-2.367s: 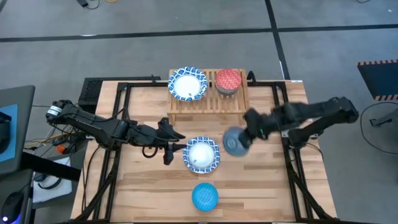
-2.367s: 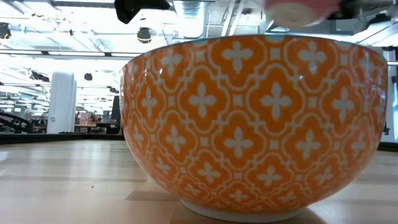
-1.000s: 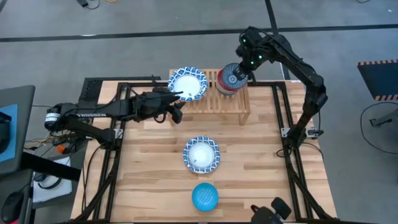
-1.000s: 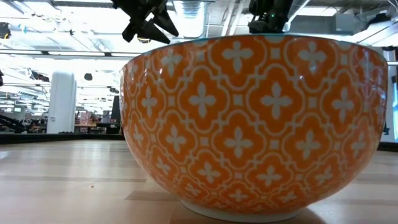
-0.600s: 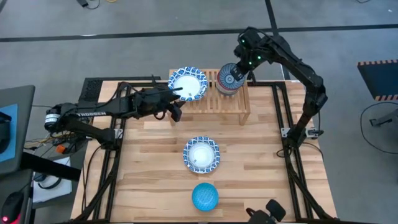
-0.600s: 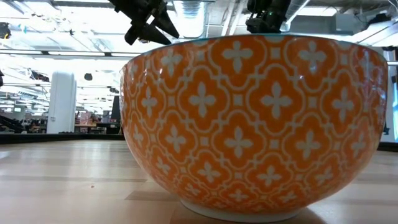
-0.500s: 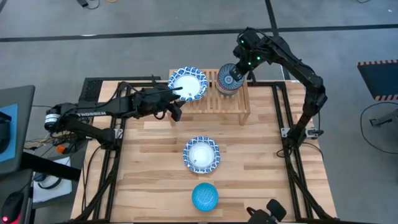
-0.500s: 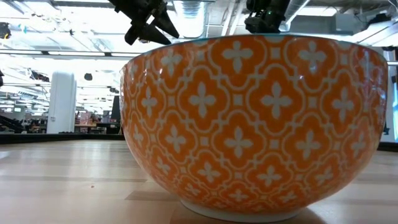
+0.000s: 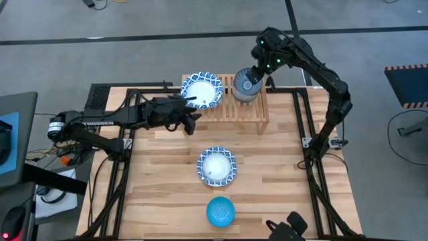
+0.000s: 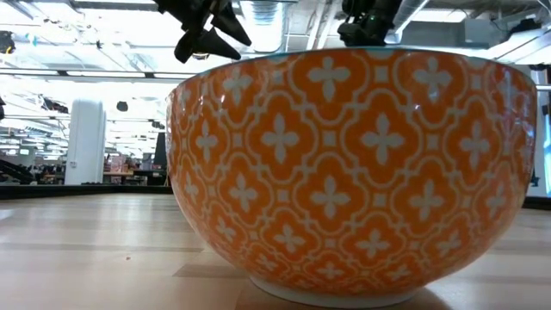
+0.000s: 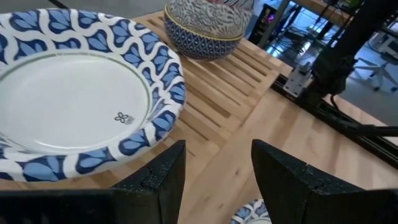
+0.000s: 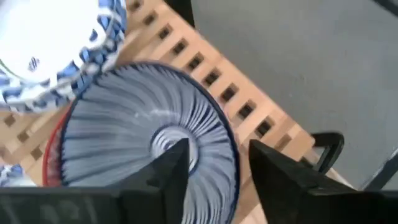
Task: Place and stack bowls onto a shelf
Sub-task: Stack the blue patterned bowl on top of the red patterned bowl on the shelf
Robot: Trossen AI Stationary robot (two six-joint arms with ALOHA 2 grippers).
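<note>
wood table [image 9: 167, 194] — grey floor | shelf [image 9: 257, 110] — plate and bowl stack

- You are working in a robotics lab or test floor inside a large open industrial hall, not a home kitchen.
- The light butcher-block wooden tabletop [image 9: 167, 194] sits in a black metal frame [image 9: 319, 194] that carries both dark arms.
- Around it you see bare grey concrete floor [image 9: 167, 60] marked with dark tape lines [image 9: 200, 35].
- A black-and-orange hazard-striped mat [image 9: 408, 84] lies on the floor at the right.
- Loose cables [image 9: 40, 157] and a dark monitor edge [image 9: 13, 134] crowd the left side.
- Across the table, the low view shows a high ceiling with exposed ducts and strip lights [image 10: 95, 39] and a white cylindrical tank [image 10: 86, 142].
</note>
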